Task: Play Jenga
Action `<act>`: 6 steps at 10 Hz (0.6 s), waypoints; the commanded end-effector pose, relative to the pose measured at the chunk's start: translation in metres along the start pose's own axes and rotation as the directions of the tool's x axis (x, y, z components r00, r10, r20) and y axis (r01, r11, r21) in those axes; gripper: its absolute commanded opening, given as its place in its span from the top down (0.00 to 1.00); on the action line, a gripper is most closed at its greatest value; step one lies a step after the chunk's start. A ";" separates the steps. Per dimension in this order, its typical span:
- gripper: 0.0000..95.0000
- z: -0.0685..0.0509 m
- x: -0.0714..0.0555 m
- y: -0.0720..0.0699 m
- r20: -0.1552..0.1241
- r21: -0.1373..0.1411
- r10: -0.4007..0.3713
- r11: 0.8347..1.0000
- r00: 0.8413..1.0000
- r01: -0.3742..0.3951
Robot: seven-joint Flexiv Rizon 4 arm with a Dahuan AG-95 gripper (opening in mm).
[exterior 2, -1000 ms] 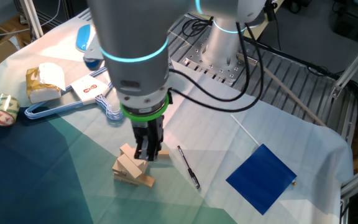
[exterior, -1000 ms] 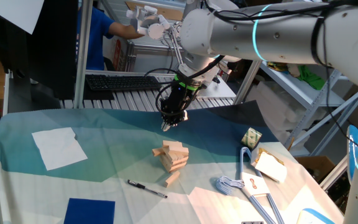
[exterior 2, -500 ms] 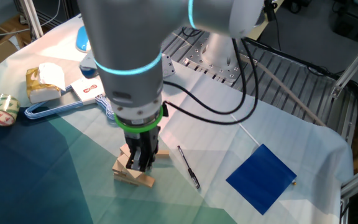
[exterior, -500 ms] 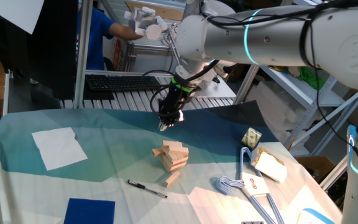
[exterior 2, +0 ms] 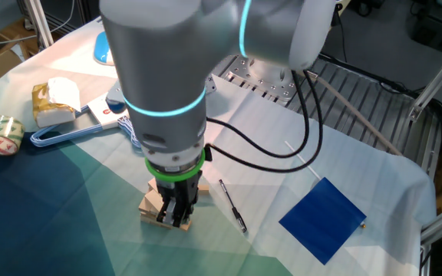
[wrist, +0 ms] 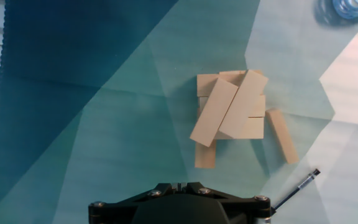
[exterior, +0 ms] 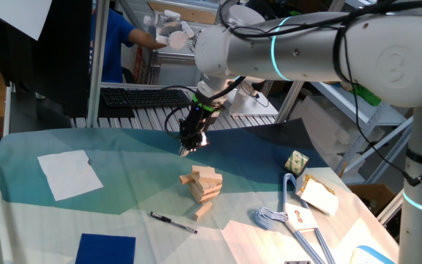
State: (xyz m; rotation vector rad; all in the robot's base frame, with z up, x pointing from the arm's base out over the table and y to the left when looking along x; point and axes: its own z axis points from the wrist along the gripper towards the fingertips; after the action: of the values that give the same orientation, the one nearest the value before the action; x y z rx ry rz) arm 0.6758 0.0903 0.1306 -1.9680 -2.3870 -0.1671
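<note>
gripper (exterior: 187, 149) above Jenga stack (exterior: 202, 183), opening unclear | loose block (wrist: 281, 136) beside | pen (exterior: 173, 222) near

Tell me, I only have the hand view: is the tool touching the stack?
Observer: No. In one fixed view the tool hangs in the air, above and to one side of the stack, apart from it.
Operator: How tall is the stack? I only see its top.
Observer: A few uneven layers, with the upper blocks skewed over the lower ones.
Operator: Anything on the table beyond my frame?
Observer: Yes, a white sheet lies flat on the cloth, well away from the stack.
</note>
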 end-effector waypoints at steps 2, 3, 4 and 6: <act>1.00 0.008 0.002 0.004 0.007 0.006 0.025 1.000 1.000 -0.025; 1.00 0.011 0.002 0.005 0.017 0.007 0.032 0.999 0.999 -0.032; 1.00 0.013 0.002 0.006 0.024 0.007 0.042 0.999 0.999 -0.042; 1.00 0.018 -0.002 0.009 0.031 0.011 0.045 0.999 0.999 -0.045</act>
State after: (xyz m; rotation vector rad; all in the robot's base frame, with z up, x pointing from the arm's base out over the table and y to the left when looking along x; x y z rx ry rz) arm 0.6858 0.0906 0.1117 -2.0377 -2.3544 -0.1196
